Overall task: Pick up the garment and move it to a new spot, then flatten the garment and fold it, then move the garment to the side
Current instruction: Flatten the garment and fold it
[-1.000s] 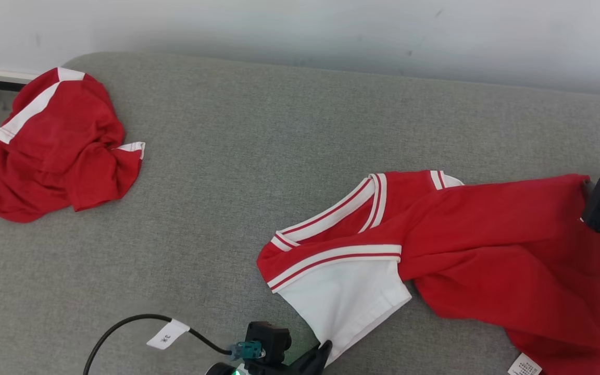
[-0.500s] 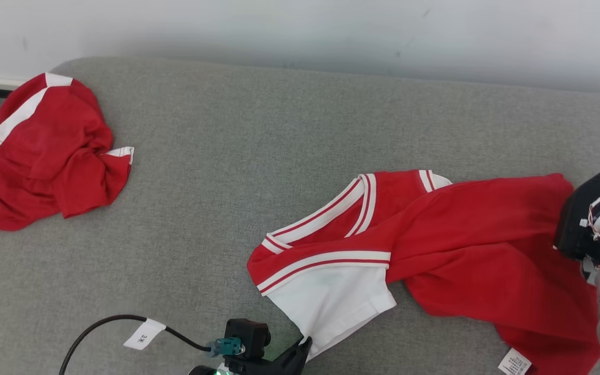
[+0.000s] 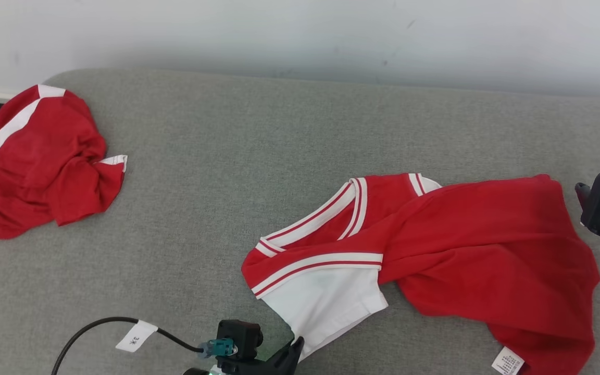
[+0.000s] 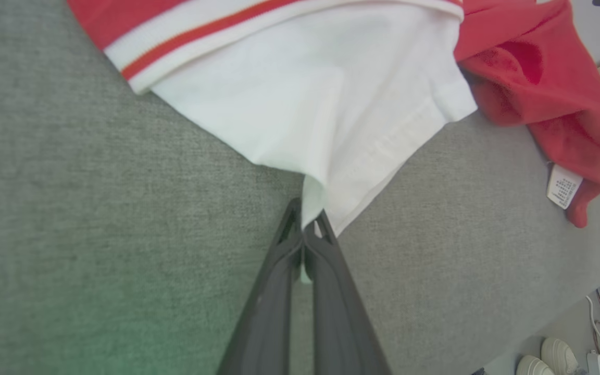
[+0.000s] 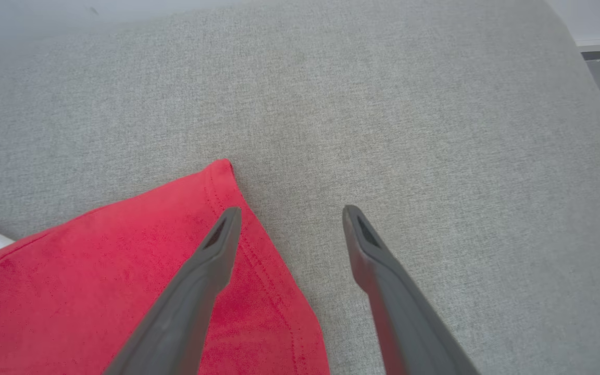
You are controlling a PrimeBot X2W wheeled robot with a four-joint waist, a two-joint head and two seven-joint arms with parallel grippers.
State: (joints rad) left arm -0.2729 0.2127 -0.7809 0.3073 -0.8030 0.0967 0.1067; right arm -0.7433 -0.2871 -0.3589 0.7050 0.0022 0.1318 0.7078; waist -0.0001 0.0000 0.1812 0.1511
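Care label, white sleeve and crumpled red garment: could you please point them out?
care label (image 3: 507, 361), head view, the tag's middle.
white sleeve (image 3: 326, 303), head view, centre of panel.
crumpled red garment (image 3: 34, 166), head view, middle of heap.

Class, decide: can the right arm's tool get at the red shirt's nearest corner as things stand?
Probably yes: the right tool stands open above the red corner of the shirt, one finger over its hem, with nothing between.
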